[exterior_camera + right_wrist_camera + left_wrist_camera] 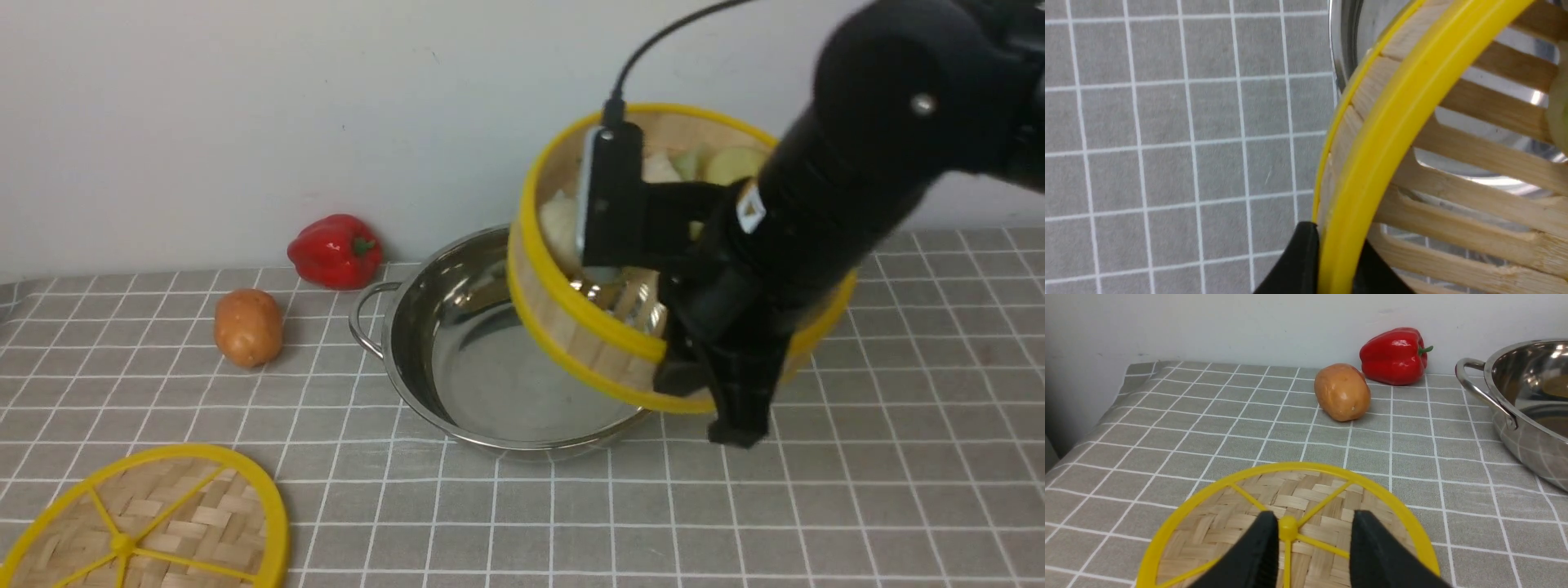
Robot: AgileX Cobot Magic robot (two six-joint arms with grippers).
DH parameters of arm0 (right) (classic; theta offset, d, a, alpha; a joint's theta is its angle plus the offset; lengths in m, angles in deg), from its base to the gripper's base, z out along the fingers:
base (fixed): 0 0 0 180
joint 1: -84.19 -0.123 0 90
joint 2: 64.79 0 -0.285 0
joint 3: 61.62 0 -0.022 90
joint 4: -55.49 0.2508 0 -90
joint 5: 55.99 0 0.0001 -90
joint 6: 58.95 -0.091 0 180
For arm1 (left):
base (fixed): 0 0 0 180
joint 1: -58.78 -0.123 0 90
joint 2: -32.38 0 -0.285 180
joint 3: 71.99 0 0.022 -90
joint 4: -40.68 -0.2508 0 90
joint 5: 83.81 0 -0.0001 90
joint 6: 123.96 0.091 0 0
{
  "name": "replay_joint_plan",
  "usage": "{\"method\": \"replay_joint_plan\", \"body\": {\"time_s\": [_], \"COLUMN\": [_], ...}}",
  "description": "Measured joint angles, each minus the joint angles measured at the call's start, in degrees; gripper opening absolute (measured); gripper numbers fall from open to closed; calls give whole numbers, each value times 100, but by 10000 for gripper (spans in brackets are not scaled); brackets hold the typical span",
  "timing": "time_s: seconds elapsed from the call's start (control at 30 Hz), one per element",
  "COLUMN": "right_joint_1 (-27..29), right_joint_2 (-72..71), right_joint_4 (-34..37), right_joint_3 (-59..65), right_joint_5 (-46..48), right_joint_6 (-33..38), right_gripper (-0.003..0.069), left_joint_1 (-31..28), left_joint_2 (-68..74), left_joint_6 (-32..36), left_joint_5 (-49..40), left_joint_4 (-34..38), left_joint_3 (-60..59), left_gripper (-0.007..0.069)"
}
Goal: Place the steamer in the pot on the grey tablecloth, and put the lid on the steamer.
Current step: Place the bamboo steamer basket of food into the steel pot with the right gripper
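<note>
Pinching the round yellow-rimmed bamboo steamer (588,327) by its wall, your R claw (1335,241) holds it tilted above the shiny steel pot (412,327), mid-bench. Tilt could spill the pale chunks (563,220) or snag the pot rim. L claw (1314,517): parted over the flat woven lid (163,523), near-left corner.
</note>
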Motion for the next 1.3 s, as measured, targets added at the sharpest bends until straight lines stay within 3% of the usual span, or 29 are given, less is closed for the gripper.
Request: {"method": "replay_joint_plan", "body": {"time_s": [0.47,1.3], "right_joint_1": [-218,-229], "right_joint_2": [2252,3134], "right_joint_4": [-39,-124], "right_joint_3": [-2295,-2372], "right_joint_5": [102,127], "right_joint_6": [515,433], "right_gripper": [58,58], "left_joint_1": [0,0], "left_joint_2": [0,0], "left_joint_6": [0,0], "left_joint_5": [0,0], "left_joint_4": [0,0], "left_joint_3": [0,0], "left_gripper": [243,243]}}
